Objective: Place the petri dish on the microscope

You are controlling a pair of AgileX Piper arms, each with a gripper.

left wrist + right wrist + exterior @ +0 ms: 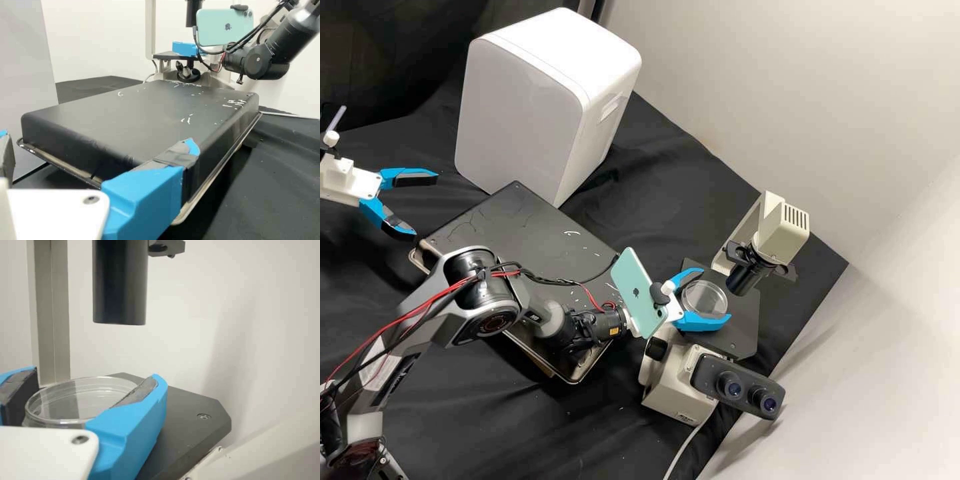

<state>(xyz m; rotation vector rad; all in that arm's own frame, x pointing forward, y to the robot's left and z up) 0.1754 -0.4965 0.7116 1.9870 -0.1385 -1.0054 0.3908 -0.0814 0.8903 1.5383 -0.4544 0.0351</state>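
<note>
1. The left gripper (420, 205) hangs at the bench's left edge, fingers spread wide and holding nothing.
2. Mid-bench lies a black-covered tray (520, 230).
3. The right gripper (713, 295) clasps the petri dish (703, 300) between both fingers over the microscope stage (747, 337), beneath the dark lens tube (741, 279).
4. It is hard to tell whether the dish rests on the stage or hangs just above it. Released too high, it could tip or skid off-centre, and a finger catching its rim could drag it off.
</note>
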